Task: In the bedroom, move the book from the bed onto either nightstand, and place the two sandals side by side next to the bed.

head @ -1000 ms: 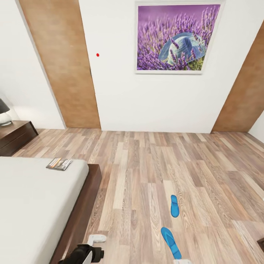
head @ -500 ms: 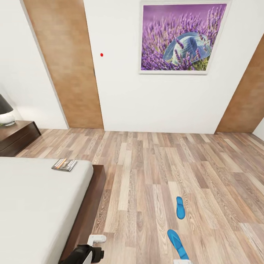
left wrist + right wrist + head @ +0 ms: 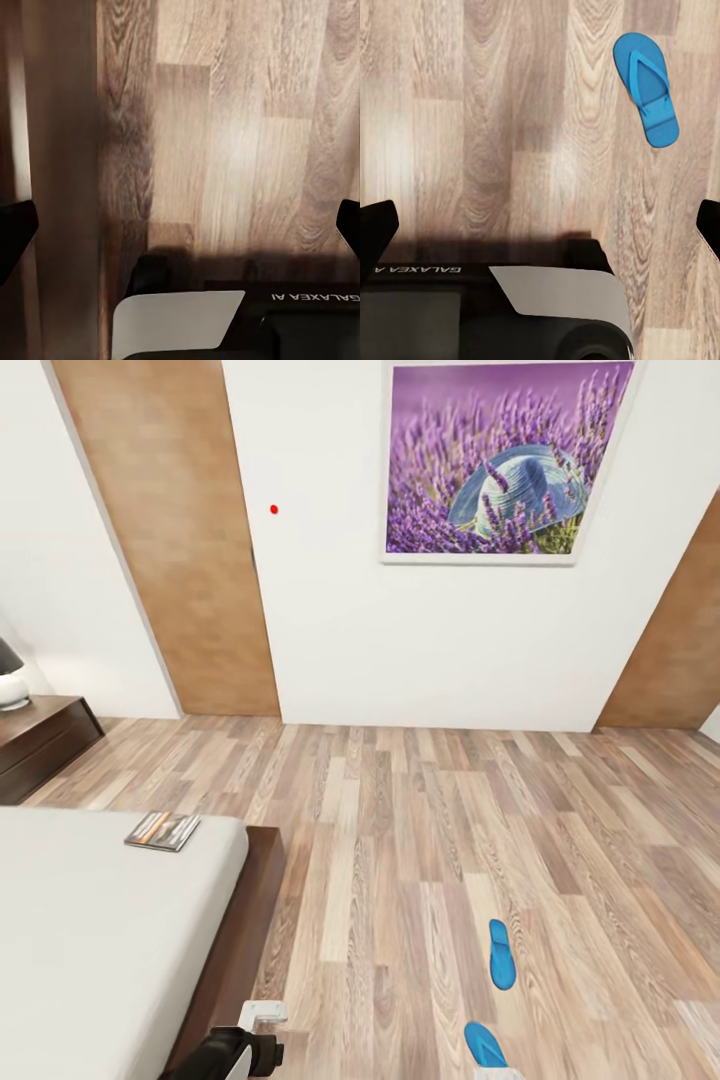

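Observation:
The book [image 3: 162, 830] lies flat near the corner of the bed's grey mattress [image 3: 90, 940], inside the dark wooden frame [image 3: 235, 960]. A dark-brown nightstand [image 3: 40, 745] stands by the wall beyond the bed. Two blue sandals lie apart on the plank floor, one [image 3: 501, 953] farther off and one [image 3: 484, 1045] at the picture's lower edge. The right wrist view has one sandal [image 3: 646, 88] on the floor ahead of my right gripper [image 3: 540, 229], which is open and holds nothing. My left gripper [image 3: 180, 236] is open over bare floor beside a blurred brown band.
A lamp [image 3: 10, 680] stands on the nightstand. Wood-panelled doors [image 3: 170, 540] and a lavender picture [image 3: 505, 455] are on the white wall ahead. Open plank floor [image 3: 400, 840] stretches between the bed and that wall.
The whole head view has shifted: the camera moved, so the sandals now sit lower in the picture and the wall looks nearer. Book and sandals have not moved.

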`<state>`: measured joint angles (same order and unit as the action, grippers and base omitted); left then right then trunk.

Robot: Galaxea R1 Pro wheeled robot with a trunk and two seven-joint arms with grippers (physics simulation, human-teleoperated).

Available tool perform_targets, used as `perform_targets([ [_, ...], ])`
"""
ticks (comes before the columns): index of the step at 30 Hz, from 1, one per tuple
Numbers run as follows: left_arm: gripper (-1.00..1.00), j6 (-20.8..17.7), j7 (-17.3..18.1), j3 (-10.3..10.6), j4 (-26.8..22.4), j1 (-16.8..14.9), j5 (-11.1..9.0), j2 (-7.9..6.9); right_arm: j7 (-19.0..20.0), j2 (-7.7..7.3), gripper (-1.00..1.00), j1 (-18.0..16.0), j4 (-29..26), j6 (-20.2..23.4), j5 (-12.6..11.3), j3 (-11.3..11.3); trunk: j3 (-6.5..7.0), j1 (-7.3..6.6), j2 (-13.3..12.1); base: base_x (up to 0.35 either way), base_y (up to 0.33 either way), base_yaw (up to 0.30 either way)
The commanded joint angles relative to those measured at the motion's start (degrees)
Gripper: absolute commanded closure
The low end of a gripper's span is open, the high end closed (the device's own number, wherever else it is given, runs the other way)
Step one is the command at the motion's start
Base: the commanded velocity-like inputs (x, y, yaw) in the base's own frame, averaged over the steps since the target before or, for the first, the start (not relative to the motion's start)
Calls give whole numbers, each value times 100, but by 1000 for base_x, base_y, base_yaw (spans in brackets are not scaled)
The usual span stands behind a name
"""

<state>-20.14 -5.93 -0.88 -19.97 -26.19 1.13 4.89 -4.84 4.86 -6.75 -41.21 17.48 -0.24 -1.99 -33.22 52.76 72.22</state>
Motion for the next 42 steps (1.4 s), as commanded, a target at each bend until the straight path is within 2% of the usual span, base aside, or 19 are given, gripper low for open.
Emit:
perform_targets([
  [1, -100, -33, -14, -9, -10, 0, 11, 3, -35, -1, -100, -1, -7, 36, -3, -20, -5, 3, 3, 332, -14, 0],
  [13, -100, -33, -14, 0, -7, 0, 10, 3, -35, 5, -100, -1, -2, 32, 0, -20, -5, 3, 3, 335, -80, -6],
  [24, -100, -33, -14, -7, -7, 0, 16, 3, -35, -2, -100, -1, -5, 36, -2, -20, -5, 3, 3, 305, -89, -144],
  [36, -100, 53, -14, -9, -7, 0, 6, 3, -35, 3, -100, -1, -6, 37, -3, -20, -5, 3, 3, 41, -12, -15],
  [42, -100, 78, -14, -8, -1, 0, 8, 3, -35, 2, -100, -1, -2, 37, -3, -20, -5, 3, 3, -211, -1, -1],
])
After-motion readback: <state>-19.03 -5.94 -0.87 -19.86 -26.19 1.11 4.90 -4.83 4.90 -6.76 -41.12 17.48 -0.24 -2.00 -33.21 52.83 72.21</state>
